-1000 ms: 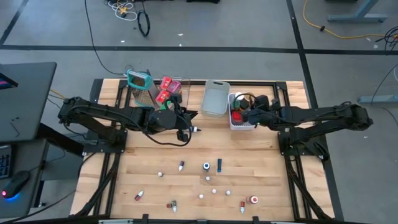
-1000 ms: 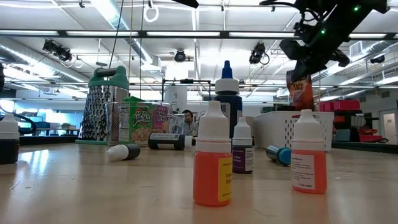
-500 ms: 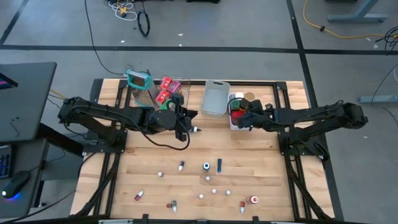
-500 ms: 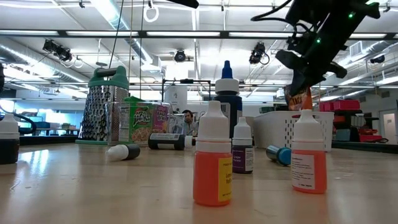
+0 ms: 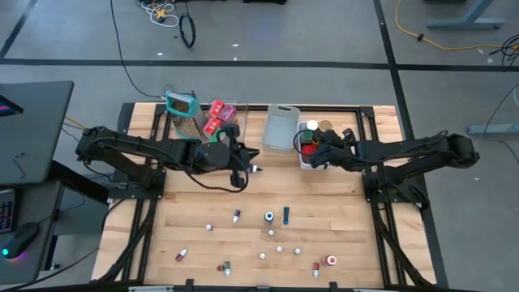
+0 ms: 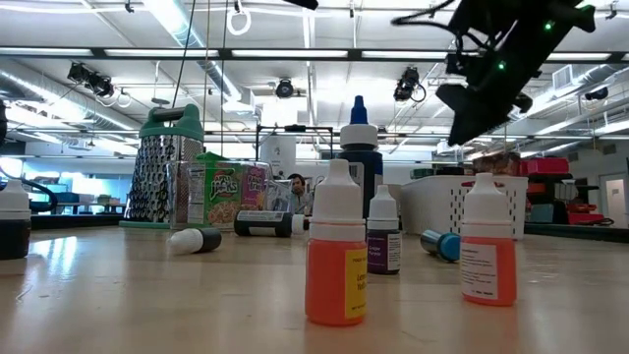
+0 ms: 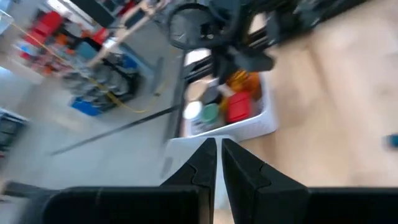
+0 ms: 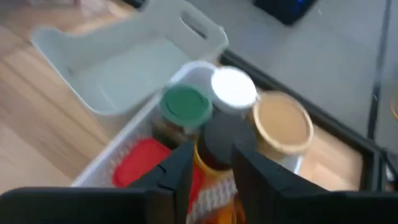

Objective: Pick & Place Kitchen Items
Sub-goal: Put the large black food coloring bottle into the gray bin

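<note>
At about ten o'clock on the table (image 5: pixel 340 203) in the high view stands the teal-framed grater (image 5: pixel 182 105), with red and pink packets (image 5: pixel 217 115) in a clear bin just to its right. The left gripper (image 5: pixel 253 169) hovers a little below those packets, near the table's middle at roughly eleven o'clock; in its own wrist view the fingers (image 7: pixel 202 167) are nearly pressed together, with only a thin slit between them and nothing pinched.

At twelve o'clock lies the empty grey bin (image 5: pixel 280 128). Just beside it at one o'clock is the white basket (image 5: pixel 315 165), holding a red-lidded jar (image 8: pixel 140 163), a green-capped jar (image 8: pixel 185 104), a white-capped jar (image 8: pixel 233 88), a tan-lidded jar (image 8: pixel 281 122) and a dark-capped bottle (image 8: pixel 225 138). The right gripper (image 5: pixel 312 152) hangs directly over this basket; its fingers (image 8: pixel 177 171) stand apart on either side of the dark-capped bottle, and whether they touch it cannot be told.

Loose dropper bottles (image 5: pixel 268 216) and tiny white and red bits are scattered across the near half of the table, from seven o'clock round to five o'clock, well apart from both grippers. In the low view an orange dropper bottle (image 6: pixel 335 246) stands nearest, a second orange one (image 6: pixel 488 243) to its right, with a dark bottle (image 6: pixel 383 234) and a tall blue-capped bottle (image 6: pixel 360 149) between and behind them.
</note>
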Tool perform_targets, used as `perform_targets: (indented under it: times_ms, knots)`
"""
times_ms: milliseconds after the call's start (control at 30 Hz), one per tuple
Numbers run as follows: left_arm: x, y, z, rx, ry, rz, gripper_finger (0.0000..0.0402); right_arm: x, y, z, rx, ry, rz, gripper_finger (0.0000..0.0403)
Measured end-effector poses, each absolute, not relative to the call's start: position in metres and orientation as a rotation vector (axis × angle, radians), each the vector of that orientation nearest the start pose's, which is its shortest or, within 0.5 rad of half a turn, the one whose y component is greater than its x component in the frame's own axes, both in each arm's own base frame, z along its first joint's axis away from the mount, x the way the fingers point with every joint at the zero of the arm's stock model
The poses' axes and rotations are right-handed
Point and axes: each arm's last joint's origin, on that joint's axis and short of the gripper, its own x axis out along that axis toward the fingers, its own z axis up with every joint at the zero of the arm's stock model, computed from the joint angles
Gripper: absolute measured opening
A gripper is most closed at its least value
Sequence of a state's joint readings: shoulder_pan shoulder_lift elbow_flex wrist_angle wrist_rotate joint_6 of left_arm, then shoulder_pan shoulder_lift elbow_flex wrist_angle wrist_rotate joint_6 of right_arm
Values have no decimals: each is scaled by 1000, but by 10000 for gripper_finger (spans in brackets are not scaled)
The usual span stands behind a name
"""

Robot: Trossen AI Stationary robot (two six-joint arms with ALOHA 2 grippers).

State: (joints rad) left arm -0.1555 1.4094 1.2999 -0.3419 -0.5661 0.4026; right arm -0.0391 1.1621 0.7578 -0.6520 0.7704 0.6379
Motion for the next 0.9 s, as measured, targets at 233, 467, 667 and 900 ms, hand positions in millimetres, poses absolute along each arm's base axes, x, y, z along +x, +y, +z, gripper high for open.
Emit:
perform_targets:
  times_ms: [233,467,667,900]
  knots:
    - [309,-38,353,440,500,121,32,218,-28,247,45,606,-874,155]
    - [309,-42,331,314,536,-1,32,230,-25,256,-4,557,-670,169]
    - [306,-38,301,350,601,65,34,229,-24,254,-7,580,-633,169]
    - [314,-18,268,284,655,175,90,229,-24,254,-5,579,-630,169]
